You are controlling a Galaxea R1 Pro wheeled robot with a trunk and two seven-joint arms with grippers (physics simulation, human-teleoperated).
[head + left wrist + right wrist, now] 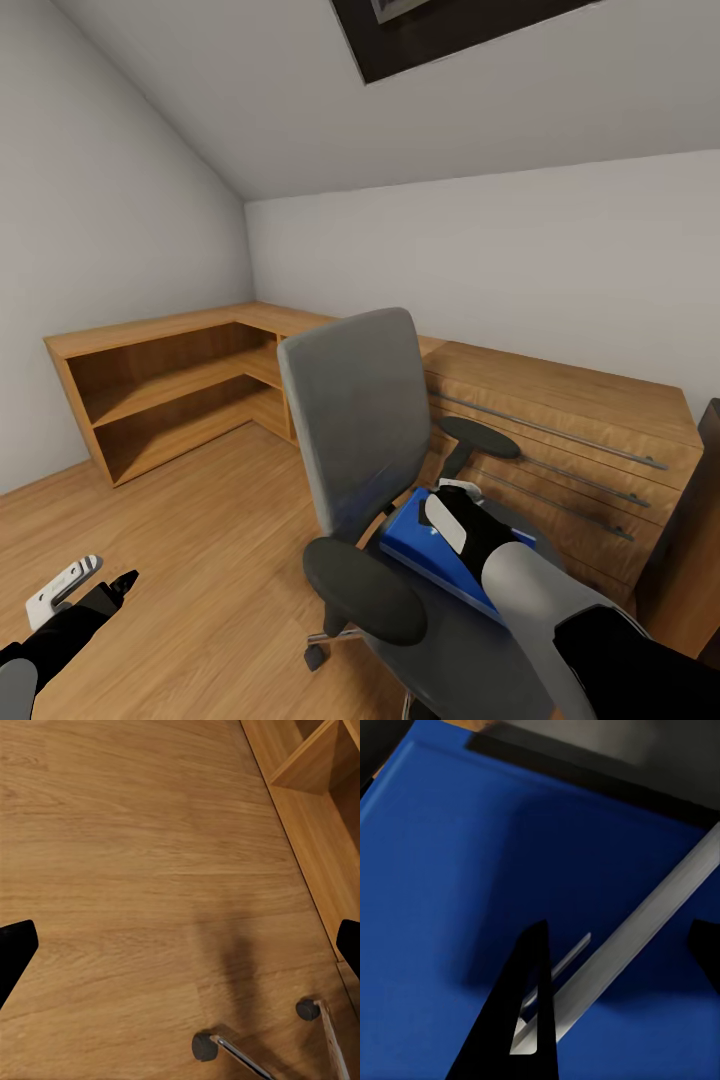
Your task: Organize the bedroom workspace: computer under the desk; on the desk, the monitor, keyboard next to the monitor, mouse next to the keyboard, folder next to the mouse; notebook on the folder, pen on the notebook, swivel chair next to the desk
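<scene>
- Reaching down over the swivel chair (360, 440), the right gripper (450, 497) sits right above the folder (440, 560), which lies flat on the seat.
- R wrist view: the folder (457, 892) lies directly under the claw; a thin white stick, prob the pen (649, 941), lies slantwise on the blue surface btwn the two dark fingers (521, 1012).
- R claw jaws stand apart, one on each side of the pen; can't tell whether either touches it.
- Left gripper (105, 590) hangs low over the wood floor (200, 520), well apart from the chair, w/ nothing btwn its fingers.
- L wrist view: black fingertips (15, 949) spread wide at both edges, so L claw is open; below it bare floor (135, 870), two chair casters (204, 1046) on chrome legs.
- Beyond the R claw, behind the chair: light-wood cabinet (560, 420) w/ long grey handles along the wall; open wood shelves (170, 385) in the corner.
</scene>
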